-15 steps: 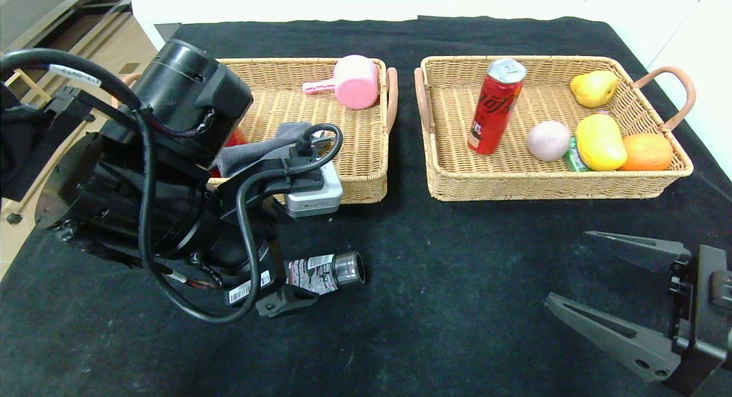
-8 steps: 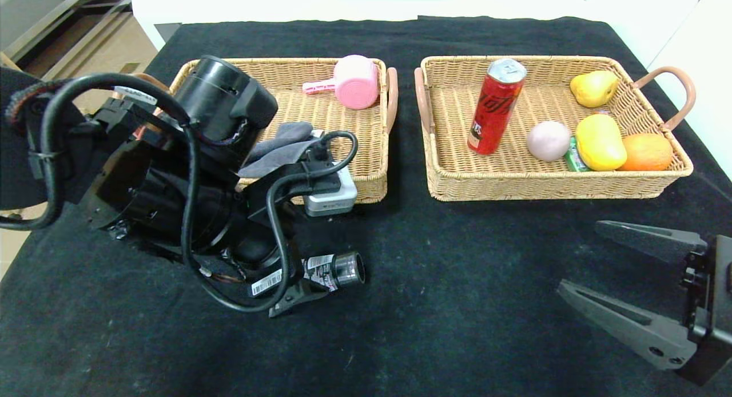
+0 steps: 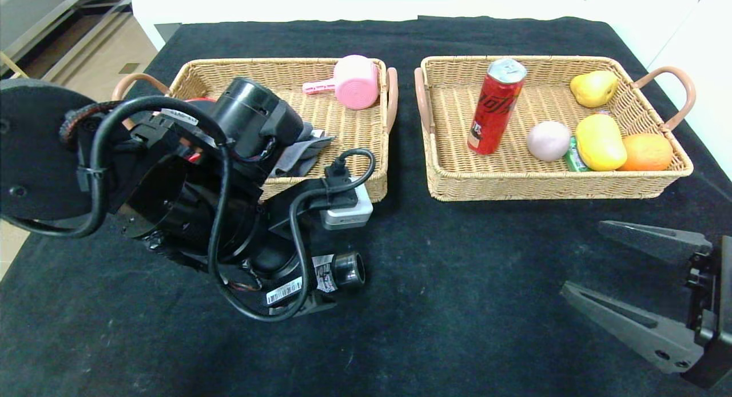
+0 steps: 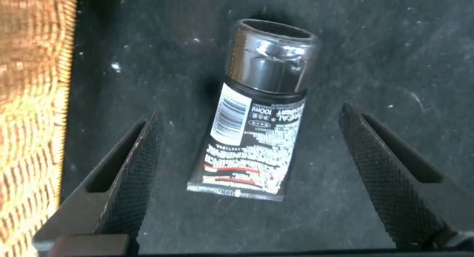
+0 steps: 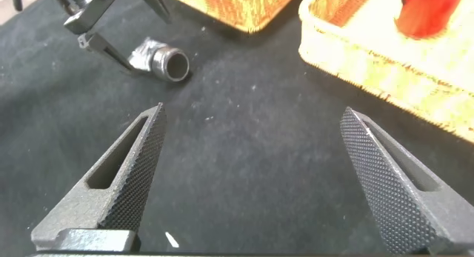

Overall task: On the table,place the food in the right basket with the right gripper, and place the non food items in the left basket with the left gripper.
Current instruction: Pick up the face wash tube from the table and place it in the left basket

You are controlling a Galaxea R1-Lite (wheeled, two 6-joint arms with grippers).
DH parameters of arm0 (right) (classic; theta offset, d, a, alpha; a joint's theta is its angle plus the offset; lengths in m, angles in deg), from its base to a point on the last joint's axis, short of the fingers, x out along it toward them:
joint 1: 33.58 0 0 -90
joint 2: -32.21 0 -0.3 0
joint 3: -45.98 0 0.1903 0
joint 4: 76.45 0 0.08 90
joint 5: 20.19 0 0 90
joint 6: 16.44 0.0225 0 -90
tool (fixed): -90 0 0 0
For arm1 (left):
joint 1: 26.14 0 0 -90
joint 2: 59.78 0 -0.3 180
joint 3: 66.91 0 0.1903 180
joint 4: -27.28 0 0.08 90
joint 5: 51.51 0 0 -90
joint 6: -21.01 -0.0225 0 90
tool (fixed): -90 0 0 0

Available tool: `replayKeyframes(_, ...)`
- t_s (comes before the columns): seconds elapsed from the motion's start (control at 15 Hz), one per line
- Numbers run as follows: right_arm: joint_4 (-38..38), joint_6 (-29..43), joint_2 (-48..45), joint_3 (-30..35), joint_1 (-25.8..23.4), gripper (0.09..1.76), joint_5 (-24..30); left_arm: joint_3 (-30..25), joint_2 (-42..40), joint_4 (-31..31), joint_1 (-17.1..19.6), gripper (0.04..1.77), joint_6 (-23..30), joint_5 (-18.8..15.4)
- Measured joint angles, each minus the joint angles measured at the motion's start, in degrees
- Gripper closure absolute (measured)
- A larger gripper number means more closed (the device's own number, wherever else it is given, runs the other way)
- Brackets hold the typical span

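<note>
Tube: the black tube [image 4: 253,116] lies on the table [image 3: 457,305] before the left basket [image 3: 366,179].
Left gripper: I see my left gripper [image 4: 252,175] wide open, empty, straddling it.
Grip: I'd descend, pinching the flat body; depth probably needs checking.
Right gripper: my right gripper [image 3: 635,282] is parked open, empty.

Two wicker baskets [image 3: 572,182]; one red can [image 3: 495,106]; one tube [image 4: 253,116] between the left gripper's [image 4: 255,175] fingers; one pink cup [image 3: 354,81]; four fruits [image 3: 599,141].

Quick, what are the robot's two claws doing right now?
Left gripper: open, straddling the tube on the table, not gripping.
Right gripper: open, empty.
</note>
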Motion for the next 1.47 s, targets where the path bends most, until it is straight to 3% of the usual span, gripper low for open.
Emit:
replayKeyframes(0.2, 0.4, 0.0, -0.1, -0.1, 0.1, 0.14, 0.0, 0.1, 0.7, -0.2, -0.1, 0.09, 0.0, 1.3)
replayKeyframes(1.47, 0.5, -0.3, 0.7, 0.5, 0.2, 0.14, -0.1, 0.2, 4.3, -1.3, 0.0, 0.09, 0.4, 1.3)
